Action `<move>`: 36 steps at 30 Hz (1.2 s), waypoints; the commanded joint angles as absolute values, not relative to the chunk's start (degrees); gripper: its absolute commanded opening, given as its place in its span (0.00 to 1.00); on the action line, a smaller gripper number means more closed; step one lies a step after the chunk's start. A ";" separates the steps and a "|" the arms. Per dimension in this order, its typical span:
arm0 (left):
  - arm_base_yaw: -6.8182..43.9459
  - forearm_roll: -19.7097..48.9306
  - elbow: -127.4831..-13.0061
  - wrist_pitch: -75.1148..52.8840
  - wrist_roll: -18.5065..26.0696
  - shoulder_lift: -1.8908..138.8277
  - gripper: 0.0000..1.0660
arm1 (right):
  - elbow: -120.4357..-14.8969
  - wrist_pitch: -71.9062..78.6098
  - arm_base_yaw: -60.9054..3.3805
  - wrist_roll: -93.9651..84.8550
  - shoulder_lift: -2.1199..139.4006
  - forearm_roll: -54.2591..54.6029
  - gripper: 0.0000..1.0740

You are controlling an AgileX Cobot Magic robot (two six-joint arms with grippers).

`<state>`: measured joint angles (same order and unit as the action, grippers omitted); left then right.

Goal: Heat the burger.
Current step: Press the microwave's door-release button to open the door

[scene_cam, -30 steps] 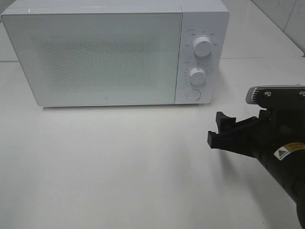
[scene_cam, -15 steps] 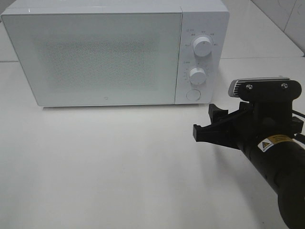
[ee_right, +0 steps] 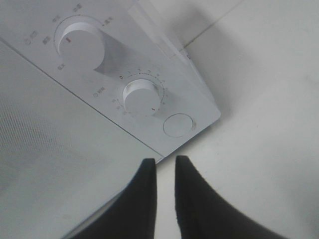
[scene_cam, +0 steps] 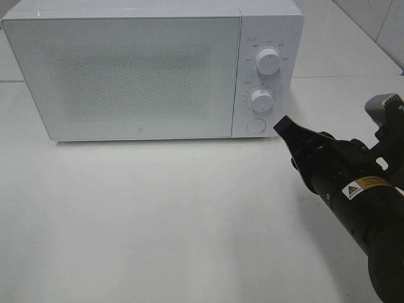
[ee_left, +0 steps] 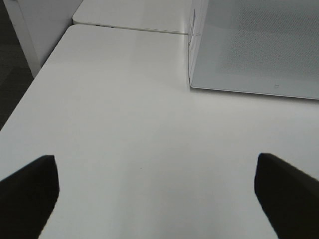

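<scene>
The burger is out of view in every frame. A white microwave (scene_cam: 132,69) stands at the back of the table with its frosted door closed. My right gripper (scene_cam: 282,124) is shut with nothing between its fingers, tips just right of the round door button (scene_cam: 255,125). In the right wrist view the tips (ee_right: 164,162) sit a little short of that button (ee_right: 178,124). My left gripper (ee_left: 154,159) is open and empty over bare table, left of the microwave's corner (ee_left: 254,45).
Two dials, an upper one (scene_cam: 267,62) and a lower one (scene_cam: 260,99), sit on the control panel above the button. White tabletop (scene_cam: 158,214) spreads in front of the microwave. The table's left edge (ee_left: 30,89) drops to dark floor.
My right gripper has closed from wide open to shut, rolled over, and moved up and left toward the microwave's round button. The left gripper has not changed.
</scene>
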<state>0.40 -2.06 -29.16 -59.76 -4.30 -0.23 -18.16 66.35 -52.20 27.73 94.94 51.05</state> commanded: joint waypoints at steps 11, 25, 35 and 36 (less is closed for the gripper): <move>0.29 -1.95 -28.99 -59.13 -4.53 -1.26 0.94 | -18.45 64.06 -52.25 64.92 95.00 43.77 0.00; 0.29 -1.95 -28.99 -59.13 -4.53 -1.26 0.94 | -18.79 56.38 -48.19 70.24 95.00 46.87 0.00; 0.29 -1.95 -28.99 -59.13 -4.53 -1.26 0.94 | -25.73 54.09 -40.91 73.57 101.87 39.65 0.00; 0.29 -1.95 -28.99 -59.13 -4.53 -1.26 0.94 | -25.73 54.09 -40.91 73.57 101.87 39.65 0.00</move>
<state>0.40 -2.06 -29.16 -59.76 -4.30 -0.23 -24.41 54.60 -41.65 71.91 100.61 41.25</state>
